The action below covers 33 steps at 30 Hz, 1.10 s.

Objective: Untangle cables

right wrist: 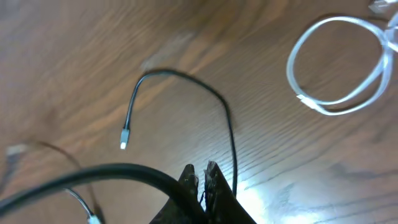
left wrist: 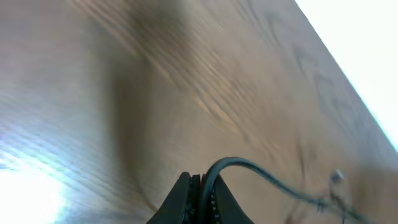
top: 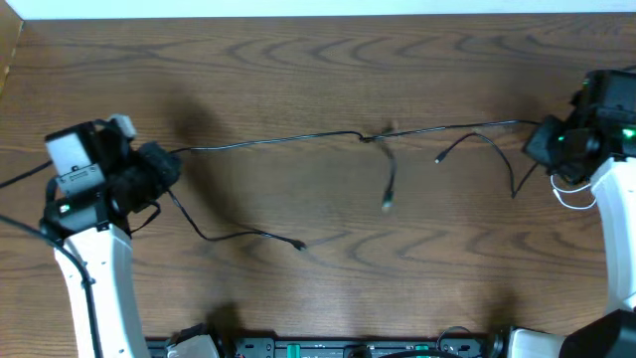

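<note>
Wooden surface [top: 318,60]: black cable [top: 278,141] is gripped by left jaws and right jaws; white cable [right wrist: 290,65] is coiled.

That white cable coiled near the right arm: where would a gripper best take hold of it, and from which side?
Probably a bare arc of the white cable, from straight above. It lies flat on the table as an open ring, apart from the black cable, so jaws could straddle one strand.
</note>
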Available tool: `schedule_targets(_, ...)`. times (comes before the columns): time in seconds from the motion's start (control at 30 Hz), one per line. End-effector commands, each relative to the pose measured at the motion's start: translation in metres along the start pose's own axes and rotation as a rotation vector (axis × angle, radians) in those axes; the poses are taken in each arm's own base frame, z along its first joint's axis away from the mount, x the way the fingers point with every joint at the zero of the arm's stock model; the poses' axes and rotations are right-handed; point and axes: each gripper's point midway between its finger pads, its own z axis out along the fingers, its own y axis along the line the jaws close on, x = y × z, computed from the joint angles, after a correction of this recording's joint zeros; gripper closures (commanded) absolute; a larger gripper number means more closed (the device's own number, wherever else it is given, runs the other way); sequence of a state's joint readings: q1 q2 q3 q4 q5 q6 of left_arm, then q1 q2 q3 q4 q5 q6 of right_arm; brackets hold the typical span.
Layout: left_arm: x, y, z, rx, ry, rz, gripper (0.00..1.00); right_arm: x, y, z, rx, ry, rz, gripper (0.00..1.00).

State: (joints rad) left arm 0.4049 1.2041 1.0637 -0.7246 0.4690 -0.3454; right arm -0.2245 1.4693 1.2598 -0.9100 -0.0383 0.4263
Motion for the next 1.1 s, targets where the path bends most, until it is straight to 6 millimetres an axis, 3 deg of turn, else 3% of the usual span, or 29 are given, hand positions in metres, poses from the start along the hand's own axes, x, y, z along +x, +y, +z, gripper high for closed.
schedule_targets(0.0,-0.034,0.033,-0.018,-0.080,-0.142,-0.209,0.92,-0.020,-0.026,-0.008,0.035,-0.070,0.123,0.99)
schedule_targets(0.23,-0.053,0.024,-0.027,0.048,-0.188,-0.282,0.92,-0.027,-0.015,-0.009,-0.068,-0.070,0.088,0.99)
schedule_targets(0.3,-0.052,0.008,-0.027,0.128,-0.163,-0.265,0.92,-0.026,-0.003,-0.010,-0.138,-0.061,0.054,0.99)
schedule_targets(0.4,-0.053,0.000,-0.028,0.168,-0.158,-0.252,0.92,-0.028,0.019,-0.015,-0.259,-0.063,-0.029,0.99)
schedule_targets(0.57,-0.063,0.004,-0.032,0.173,-0.196,-0.289,0.92,-0.032,0.015,-0.015,-0.248,-0.075,-0.008,0.99)
schedule_targets(0.73,-0.090,0.024,-0.049,0.184,-0.303,-0.432,0.92,-0.032,0.012,-0.015,-0.241,-0.074,0.005,0.99)
schedule_targets(0.83,-0.099,0.046,-0.059,0.145,-0.359,-0.483,0.93,-0.032,0.011,-0.014,-0.241,-0.071,0.004,0.99)
schedule_targets(0.97,-0.108,0.102,-0.078,-0.022,-0.479,-0.593,0.93,-0.030,0.011,-0.014,-0.238,-0.063,0.003,0.99)
schedule_targets(1.07,-0.104,0.127,-0.088,-0.082,-0.505,-0.669,0.93,-0.029,0.010,-0.014,-0.236,-0.060,0.003,0.99)
